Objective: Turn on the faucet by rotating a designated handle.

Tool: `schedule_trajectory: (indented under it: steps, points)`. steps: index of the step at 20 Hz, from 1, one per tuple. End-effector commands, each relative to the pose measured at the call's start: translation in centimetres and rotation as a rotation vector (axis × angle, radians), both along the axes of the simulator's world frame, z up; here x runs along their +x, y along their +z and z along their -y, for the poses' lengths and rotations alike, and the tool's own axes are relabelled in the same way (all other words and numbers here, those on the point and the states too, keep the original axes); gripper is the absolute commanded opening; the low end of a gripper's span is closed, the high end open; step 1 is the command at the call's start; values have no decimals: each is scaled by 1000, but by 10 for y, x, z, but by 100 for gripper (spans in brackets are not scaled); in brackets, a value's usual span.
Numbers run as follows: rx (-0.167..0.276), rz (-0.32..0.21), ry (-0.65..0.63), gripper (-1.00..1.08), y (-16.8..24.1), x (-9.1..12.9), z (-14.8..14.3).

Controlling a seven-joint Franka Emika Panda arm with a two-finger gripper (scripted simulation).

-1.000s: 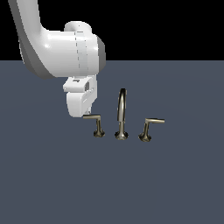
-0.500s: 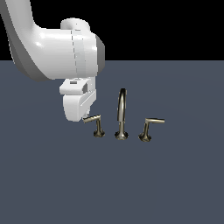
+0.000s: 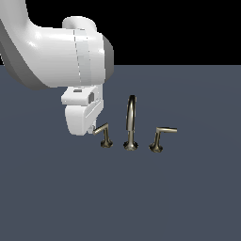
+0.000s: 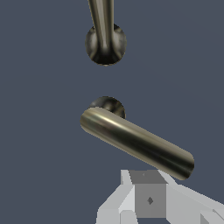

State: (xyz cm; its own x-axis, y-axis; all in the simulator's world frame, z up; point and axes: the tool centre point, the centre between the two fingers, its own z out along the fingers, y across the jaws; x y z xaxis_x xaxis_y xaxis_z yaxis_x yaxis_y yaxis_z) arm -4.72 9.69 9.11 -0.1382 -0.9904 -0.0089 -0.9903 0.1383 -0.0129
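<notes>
Faucet (image 3: 130, 124) stood on the dark surface (image 3: 179, 193), its handle (image 3: 104, 134) at the exterior view's left, lever tip beside the fingers (image 4: 150, 199); their spacing could not be told. A steady sideways push near the tip seemed best.

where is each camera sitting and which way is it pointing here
Exterior view: off the arm, facing the faucet set side-on across the dark surface; it shows the white arm and gripper at the tip of the handle, with the spout and the other handle toward the exterior view's right.
Wrist view: on the wrist, looking down over the handle and spout base; a grey gripper finger shows.
Shared: handle and spout.
</notes>
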Motion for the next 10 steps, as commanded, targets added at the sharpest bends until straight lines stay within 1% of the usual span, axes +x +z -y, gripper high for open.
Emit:
schedule_trajectory:
  steps: [1,9,10]
  points:
    - [-4,-7,-5,-100,0,-9,10]
    - [-7,-14,-3,-100,0,-31,31]
    - [-7,-14,-3,-100,0,-31,31]
